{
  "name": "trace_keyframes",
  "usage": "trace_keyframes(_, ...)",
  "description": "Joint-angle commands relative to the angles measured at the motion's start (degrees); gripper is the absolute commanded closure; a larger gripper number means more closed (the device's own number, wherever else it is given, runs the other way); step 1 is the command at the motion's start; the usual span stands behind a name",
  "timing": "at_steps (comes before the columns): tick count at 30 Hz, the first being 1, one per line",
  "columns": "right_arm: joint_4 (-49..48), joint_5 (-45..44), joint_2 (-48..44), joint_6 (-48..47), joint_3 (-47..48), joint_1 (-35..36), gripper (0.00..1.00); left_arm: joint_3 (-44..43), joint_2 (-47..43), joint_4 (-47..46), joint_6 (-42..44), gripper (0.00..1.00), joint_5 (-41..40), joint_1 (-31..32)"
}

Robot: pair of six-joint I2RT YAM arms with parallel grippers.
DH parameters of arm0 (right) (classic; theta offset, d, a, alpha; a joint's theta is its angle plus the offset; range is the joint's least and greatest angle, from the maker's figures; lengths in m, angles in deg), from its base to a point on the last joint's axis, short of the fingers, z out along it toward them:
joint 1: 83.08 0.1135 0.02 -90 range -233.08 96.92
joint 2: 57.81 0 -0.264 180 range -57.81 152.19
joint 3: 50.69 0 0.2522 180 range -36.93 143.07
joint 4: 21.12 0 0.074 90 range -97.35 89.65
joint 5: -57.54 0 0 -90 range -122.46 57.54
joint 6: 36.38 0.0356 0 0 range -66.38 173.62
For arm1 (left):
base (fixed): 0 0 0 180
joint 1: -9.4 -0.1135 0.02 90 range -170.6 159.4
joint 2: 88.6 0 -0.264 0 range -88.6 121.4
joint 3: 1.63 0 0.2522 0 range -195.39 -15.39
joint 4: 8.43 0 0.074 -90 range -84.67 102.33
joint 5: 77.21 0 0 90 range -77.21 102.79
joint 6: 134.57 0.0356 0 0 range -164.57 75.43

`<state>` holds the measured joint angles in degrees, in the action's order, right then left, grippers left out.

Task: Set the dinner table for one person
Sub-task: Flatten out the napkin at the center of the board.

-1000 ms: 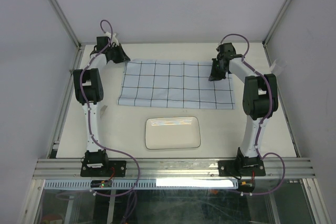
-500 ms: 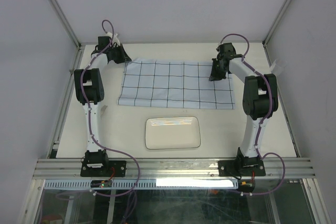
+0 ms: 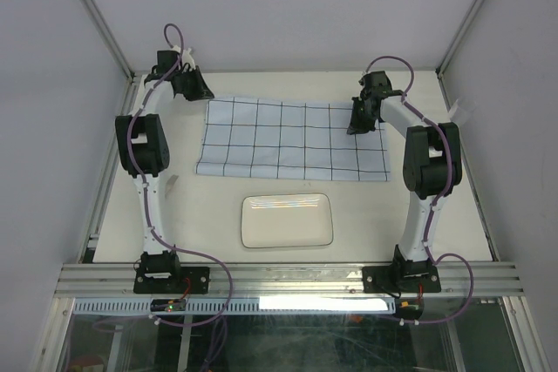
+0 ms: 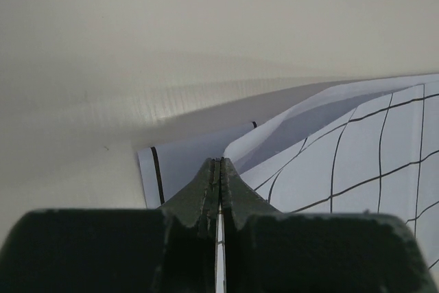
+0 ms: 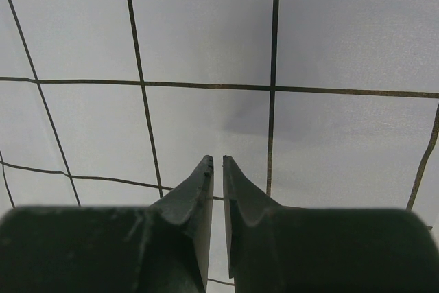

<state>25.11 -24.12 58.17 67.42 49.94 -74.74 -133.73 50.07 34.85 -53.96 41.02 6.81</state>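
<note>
The pale-blue cloth with dark grid lines (image 3: 292, 141) lies spread on the far half of the dinner table (image 3: 196, 215). My left gripper (image 3: 203, 92) is at the cloth's far left corner. In the left wrist view its jaws (image 4: 221, 160) are shut on the cloth (image 4: 357, 162), whose corner is lifted above another layer of the cloth. My right gripper (image 3: 356, 126) hangs over the cloth's far right part. In the right wrist view it (image 5: 217, 159) is shut to a thin slit with nothing in it, above the flat cloth (image 5: 206, 32).
A white rectangular plate (image 3: 287, 220) lies on the table in front of the cloth, between the two arm bases. Aluminium rails edge the table, and grey walls stand close on the left, right and far sides.
My left gripper has risen a little, and the cloth's far left corner has shifted slightly with it. The right arm has not moved.
</note>
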Motion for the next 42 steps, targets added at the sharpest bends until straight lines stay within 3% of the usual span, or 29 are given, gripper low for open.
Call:
trace_keyframes(1, -1.1, 0.1, -0.6, -0.6, 1.8, -0.3, 0.87, -0.8, -5.9, 2.7, 1.5, 1.0, -2.0, 0.5)
trace_keyframes(23, -1.2, 0.2, -1.8, 0.1, 1.5, -0.3, 0.87, 2.9, -0.7, 5.8, 2.4, 1.0, -4.8, 0.6)
trace_keyframes(32, -1.3, 0.1, -1.3, -0.3, 1.8, -0.3, 0.87, 0.8, 4.2, 4.7, 1.3, 1.0, -5.0, 0.9)
trace_keyframes(42, -0.4, -1.7, -1.0, -0.8, 3.0, -0.3, 0.87, -1.5, 2.4, 2.1, -0.7, 1.0, -5.3, 1.5)
